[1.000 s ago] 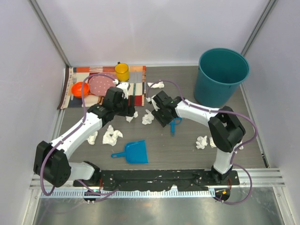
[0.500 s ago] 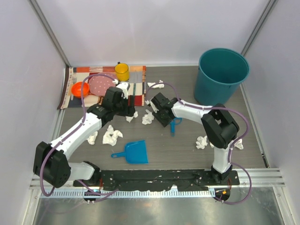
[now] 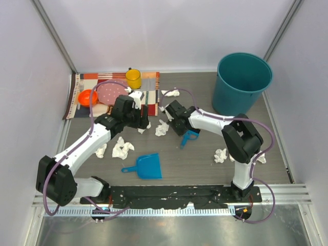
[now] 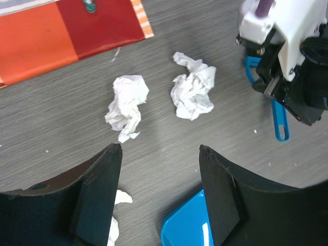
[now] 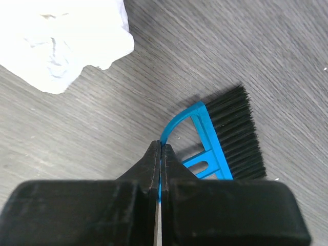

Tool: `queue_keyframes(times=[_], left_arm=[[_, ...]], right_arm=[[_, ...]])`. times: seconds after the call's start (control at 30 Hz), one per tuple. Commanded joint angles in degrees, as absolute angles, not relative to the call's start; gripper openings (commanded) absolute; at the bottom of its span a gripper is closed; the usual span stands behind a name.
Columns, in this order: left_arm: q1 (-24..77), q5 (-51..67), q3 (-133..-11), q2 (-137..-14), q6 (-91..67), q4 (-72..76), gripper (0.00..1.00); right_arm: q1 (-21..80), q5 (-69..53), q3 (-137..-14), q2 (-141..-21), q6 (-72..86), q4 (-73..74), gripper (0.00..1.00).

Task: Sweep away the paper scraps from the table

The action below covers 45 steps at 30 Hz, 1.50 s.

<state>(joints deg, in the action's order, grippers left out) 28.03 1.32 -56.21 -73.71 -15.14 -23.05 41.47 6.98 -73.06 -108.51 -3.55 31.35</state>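
Grey wood-grain surface (image 3: 205,171) carries the paper scraps (image 3: 123,147), several white wads loose across its middle: some by the left arm, some between the arms, one nearer the far edge, others by the right arm's base.

Right wrist view: the right pincer (image 5: 160,151) has its fingers pressed together on the thin blue frame of a brush (image 5: 233,133), whose black bristles fan out to the right. One scrap sits at the upper left, cut off by the edge.

Left wrist view: the left pincer (image 4: 159,154) stands with its fingers apart and nothing between them. Two scraps lie on the surface beyond it, and a third is partly hidden behind one finger. A corner of the blue dustpan (image 4: 187,228) is cut off at the bottom. The brush handle hangs below the right pincer at the right.

Overhead view: this gives the whole layout. The dustpan lies between the arms near the front. A teal bucket (image 3: 243,84) stands upright at the far right, apart from the scraps. A striped placemat (image 3: 82,110) at the far left holds a yellow cup (image 3: 133,78), an orange bowl (image 3: 87,97) and a pink plate (image 3: 108,92). The left arm crosses the placemat's near edge, and the right pincer covers most of the brush head.
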Motion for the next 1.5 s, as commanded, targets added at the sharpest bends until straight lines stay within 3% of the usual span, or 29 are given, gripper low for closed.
queue_keyframes(times=[0.0,0.23,0.37,0.5,0.6,0.7,0.73,0.83,1.13,1.47], left_arm=[[27.8,8.2,-60.5,-71.7,-12.1,-25.3,0.65],[27.9,24.4,-58.1,-73.6,-19.1,-23.5,0.68],[28.0,23.3,-59.8,-75.2,-15.3,-23.1,0.66],[26.1,24.3,-59.2,-71.8,5.9,-19.7,0.66],[22.9,33.8,-61.9,-71.3,21.3,-24.8,0.67],[22.1,45.5,-66.4,-71.7,37.5,-39.1,0.69],[22.0,48.0,-67.9,-72.0,50.2,-48.8,0.74],[22.1,53.7,-74.3,-72.9,63.3,-60.3,0.87],[23.4,55.8,-76.1,-74.3,67.3,-62.3,0.89],[24.7,57.3,-74.0,-76.2,63.8,-56.8,0.89]], right_arm=[[41.0,5.1,-75.1,-101.3,3.6,29.2,0.01],[39.1,0.8,-74.1,-97.7,14.5,24.8,0.01],[37.8,-10.3,-73.2,-95.5,18.2,20.9,0.01],[36.7,-20.0,-75.2,-93.3,17.2,23.4,0.01],[36.7,-27.1,-76.6,-89.9,13.6,27.5,0.01],[36.7,-37.0,-77.7,-87.6,10.3,30.7,0.01],[36.7,-38.7,-78.0,-87.2,8.1,31.7,0.01],[36.7,-41.3,-78.2,-85.7,4.5,34.4,0.01],[39.0,-51.9,-78.9,-83.5,3.8,32.3,0.01],[41.7,-54.3,-80.5,-86.5,10.4,24.3,0.01]])
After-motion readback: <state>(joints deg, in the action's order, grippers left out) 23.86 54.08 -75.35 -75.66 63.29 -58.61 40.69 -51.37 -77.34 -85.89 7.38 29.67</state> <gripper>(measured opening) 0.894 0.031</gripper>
